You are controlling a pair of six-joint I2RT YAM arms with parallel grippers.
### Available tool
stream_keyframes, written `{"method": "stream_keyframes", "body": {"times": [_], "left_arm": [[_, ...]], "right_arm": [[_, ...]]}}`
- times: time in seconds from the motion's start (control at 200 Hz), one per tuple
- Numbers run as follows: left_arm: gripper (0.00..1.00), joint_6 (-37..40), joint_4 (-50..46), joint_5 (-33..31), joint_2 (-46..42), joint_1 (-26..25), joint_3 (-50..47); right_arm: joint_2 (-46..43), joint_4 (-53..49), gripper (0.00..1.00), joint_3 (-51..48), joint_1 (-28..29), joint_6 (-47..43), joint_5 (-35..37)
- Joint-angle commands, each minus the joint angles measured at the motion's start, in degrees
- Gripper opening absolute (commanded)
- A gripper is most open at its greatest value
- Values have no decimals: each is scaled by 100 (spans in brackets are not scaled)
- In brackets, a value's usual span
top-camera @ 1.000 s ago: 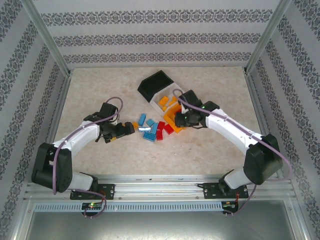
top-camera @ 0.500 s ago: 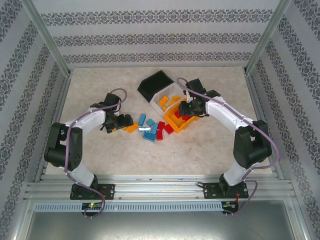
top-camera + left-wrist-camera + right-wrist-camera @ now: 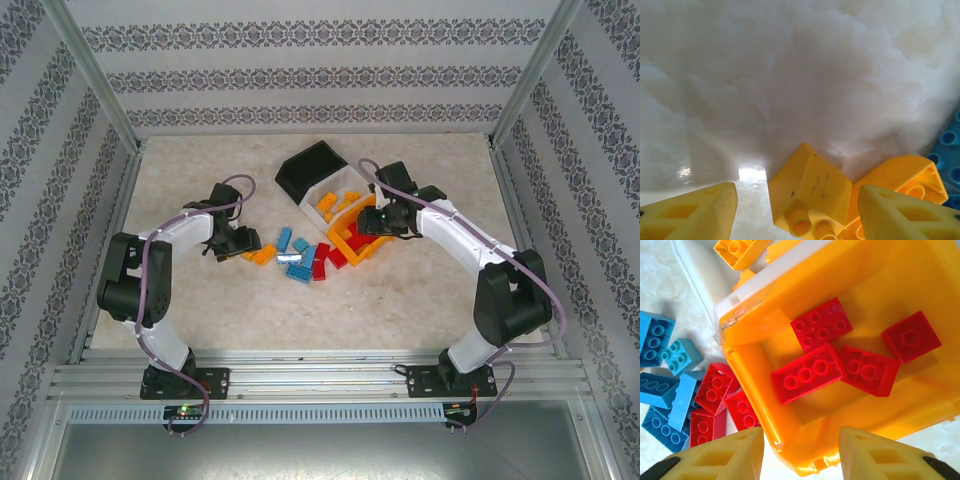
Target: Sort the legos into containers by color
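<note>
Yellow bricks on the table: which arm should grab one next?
Probably left. The left gripper hangs open over the small yellow studded plastic bricks; the right gripper is away over the orange plastic bin.

— What's the bench (image 3: 790, 75) like?
— Smooth and pale, marbled like stone, glossy enough to throw back a light.
— And the red legos (image 3: 807, 372)?
— Hard, shiny plastic, same as the orange container (image 3: 805, 287) holding them. The yellow lego (image 3: 812, 187) looks duller, with small dark scuffs.
— The left fingers (image 3: 695, 212)?
— Matt yellow plastic, slightly grainy.
</note>
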Motion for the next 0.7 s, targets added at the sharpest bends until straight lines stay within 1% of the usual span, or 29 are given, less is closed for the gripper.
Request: {"method": "stream_keyframes", "body": {"times": [0.0,0.175,0.27,0.365,0.49,0.699], "left_arm": [[65,118,26,134,98,71,-69],[63,147,39,154,157,71,-148],[57,173,15,132,134,76,-177],[54,193,-4,105,109,82,-195],[42,209,-31,101,74,101,-204],[42,236,-151,70,-69,108,-148]], "right_arm": [[-174,-4,44,-82,-29,91,-105],[-203,6,44,-120,1,121,-108],[-205,27,44,-169,24,134,-97],[-214,61,44,-222,44,169,-106],[-228,84,44,-262,100,195,-107],[-327,111,45,-365,136,231,-96]]}}
